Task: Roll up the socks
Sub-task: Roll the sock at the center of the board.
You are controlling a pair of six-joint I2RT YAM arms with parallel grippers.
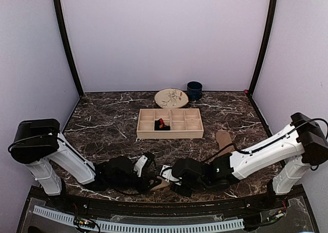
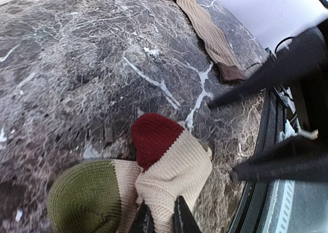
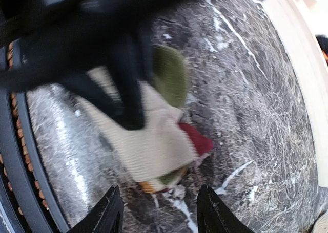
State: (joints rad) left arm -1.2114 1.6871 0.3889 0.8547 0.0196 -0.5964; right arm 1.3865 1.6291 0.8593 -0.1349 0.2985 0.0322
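From the top camera I see both arms folded low at the near edge of the table (image 1: 102, 120), their wrists almost meeting over the cream sock (image 1: 161, 185). Only a pale corner of it peeks out between them. Farther back sits the wooden tray (image 1: 145, 135) with the black sock (image 1: 163, 124) in one of its compartments. The tan sock (image 1: 224, 140) lies flat just beside my right arm, so neither gets in the way of the one I'm working on. On the left wrist camera the left gripper (image 2: 162, 206) has its jaws pressed nearly together, pinching a fold of cream knit between them. The sock is bunched, with its maroon toe on top and a green patch off to one side (I read that as the start of a roll, not a finished one). I take the pinch to be an anchor that keeps the fabric from sliding on the slick stone while the other arm turns it. On the right wrist camera the right gripper (image 3: 160, 189) is about half open and holds nothing, hovering just short of the sock's maroon end, and the left fingers are a blur across the cream part. My judgement is that the right one is lined up to close on the loose end and fold it over.
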